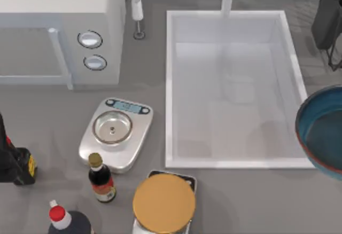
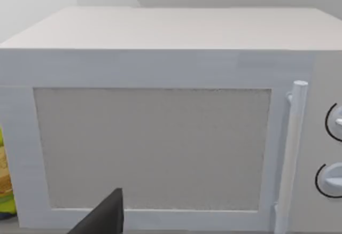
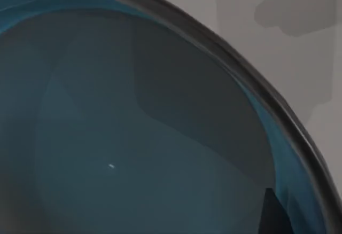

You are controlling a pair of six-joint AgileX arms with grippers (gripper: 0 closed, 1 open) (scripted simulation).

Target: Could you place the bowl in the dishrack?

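Top view, wide teal bowl (image 1: 322,131), reddish-brown rim, at table's right edge

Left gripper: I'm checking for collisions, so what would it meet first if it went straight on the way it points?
Probably the microwave door, which the left wrist view faces squarely; how far off it is is unclear.

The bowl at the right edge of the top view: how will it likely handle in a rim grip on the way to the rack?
The bowl looks rigid and glazed, so probably slippery at its thin rim and breakable if dropped. It is wide and shallow, larger than the silver scale, so a one-sided grip would likely let it tilt. The right wrist view shows its smooth interior, offering little to catch on.
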